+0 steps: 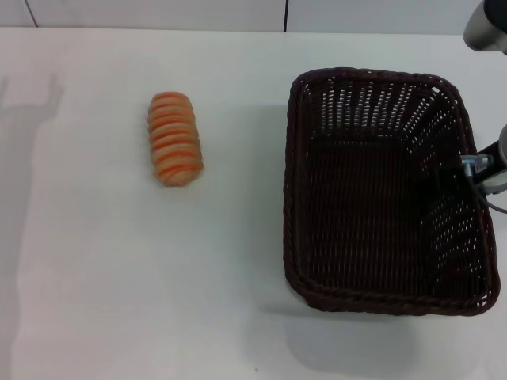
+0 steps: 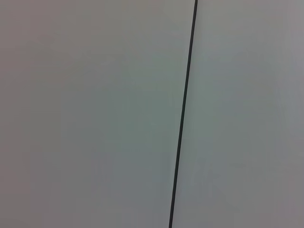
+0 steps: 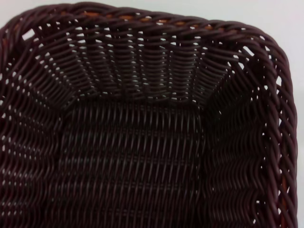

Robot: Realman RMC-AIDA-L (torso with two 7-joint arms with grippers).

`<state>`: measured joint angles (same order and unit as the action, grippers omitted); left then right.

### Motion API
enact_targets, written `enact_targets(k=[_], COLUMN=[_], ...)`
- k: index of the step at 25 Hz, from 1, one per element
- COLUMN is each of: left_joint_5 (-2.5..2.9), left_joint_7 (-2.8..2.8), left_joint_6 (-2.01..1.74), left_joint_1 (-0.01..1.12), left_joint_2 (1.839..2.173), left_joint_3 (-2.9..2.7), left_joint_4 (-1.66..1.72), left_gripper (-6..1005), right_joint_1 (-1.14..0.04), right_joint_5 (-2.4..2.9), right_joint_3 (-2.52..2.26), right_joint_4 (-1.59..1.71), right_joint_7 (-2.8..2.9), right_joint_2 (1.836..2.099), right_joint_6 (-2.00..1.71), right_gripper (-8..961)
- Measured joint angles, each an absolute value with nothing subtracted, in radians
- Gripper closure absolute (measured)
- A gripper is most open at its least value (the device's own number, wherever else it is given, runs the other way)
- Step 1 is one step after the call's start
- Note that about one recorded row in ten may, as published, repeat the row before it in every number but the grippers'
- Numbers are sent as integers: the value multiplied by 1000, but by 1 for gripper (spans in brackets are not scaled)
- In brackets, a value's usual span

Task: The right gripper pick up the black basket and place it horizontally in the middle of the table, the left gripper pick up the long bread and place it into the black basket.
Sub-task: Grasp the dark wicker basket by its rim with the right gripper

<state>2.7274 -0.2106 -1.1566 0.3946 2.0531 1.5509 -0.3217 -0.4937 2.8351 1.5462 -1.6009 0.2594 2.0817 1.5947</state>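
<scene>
The black basket [image 1: 380,190] stands on the right side of the white table [image 1: 238,261], its long side running front to back. It is empty. My right gripper [image 1: 479,168] is at the middle of the basket's right rim, mostly cut off by the picture's edge. The right wrist view looks straight into the basket [image 3: 142,152] from close by. The long bread [image 1: 174,138] lies left of the middle, ridged orange-striped face up, well apart from the basket. My left gripper is out of view.
The left wrist view shows only a pale flat surface with a thin dark seam [image 2: 183,118]. A faint shadow lies on the table's far left [image 1: 32,103]. Part of the right arm [image 1: 487,28] shows at the top right corner.
</scene>
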Motion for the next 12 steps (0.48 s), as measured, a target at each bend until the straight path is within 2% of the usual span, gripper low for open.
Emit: enact_targets(k=[6, 11, 12], left_joint_5=[2727, 2727, 2727], left_joint_7=[-210, -211, -212], left_joint_6=[-1157, -1157, -1157], left_joint_1=[394, 393, 393], left_joint_2=[2053, 2052, 2052], left_joint_3=[1551, 1551, 1551], left_joint_4=[-322, -322, -322], left_gripper=[202, 203, 204], right_joint_1=[-494, -492, -492], right_joint_5=[2837, 2836, 2836], right_joint_3=[1545, 1537, 1534], right_joint_4=[-1567, -1546, -1548], right_joint_7=[256, 233, 224], right_joint_2=[2080, 2078, 2078], right_joint_6=[1565, 1523, 1508], right_gripper=[228, 409, 474])
